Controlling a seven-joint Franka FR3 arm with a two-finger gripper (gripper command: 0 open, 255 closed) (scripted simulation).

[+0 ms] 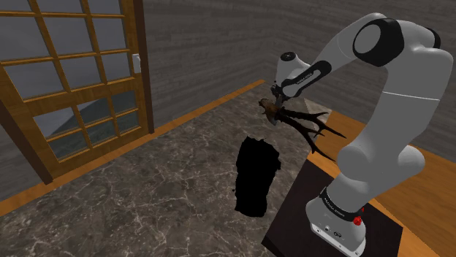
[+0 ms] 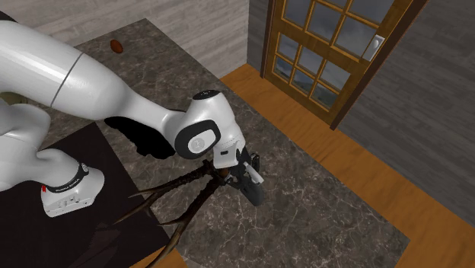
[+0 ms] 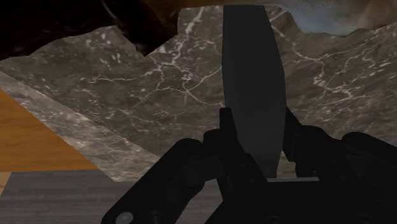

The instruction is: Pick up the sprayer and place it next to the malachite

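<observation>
My gripper [image 2: 248,181] is clamped on the sprayer [image 3: 251,76]; in the wrist view it rises from between my black fingers [image 3: 226,130] as a long, flat, dark grey blade with a squared-off end and gently bulging sides, matte and without markings (I see no nozzle or trigger on it); both fingers press against its lower part. In the second exterior view the same dark grey piece hangs under my hand, clear of the marble floor [image 1: 146,197], which is brownish grey, glossy and veined with pale lines. Just beside my hand lies a dark brown, antler-like branch [image 1: 310,125] with thin pointed tines, spreading toward my stand [image 1: 292,212], a box with a flat black top. On the marble close to the stand sits a jagged, pure black mass [image 1: 256,175] with no texture at all. Far across the marble lies a small, smooth, reddish-brown oval lump [image 2: 116,46], well apart from the sprayer; I cannot tell what it is. Warm orange wooden boards [image 2: 365,175] border the marble; a wooden door [image 1: 66,80] with a grid of glass panes stands in a grey plank wall.
</observation>
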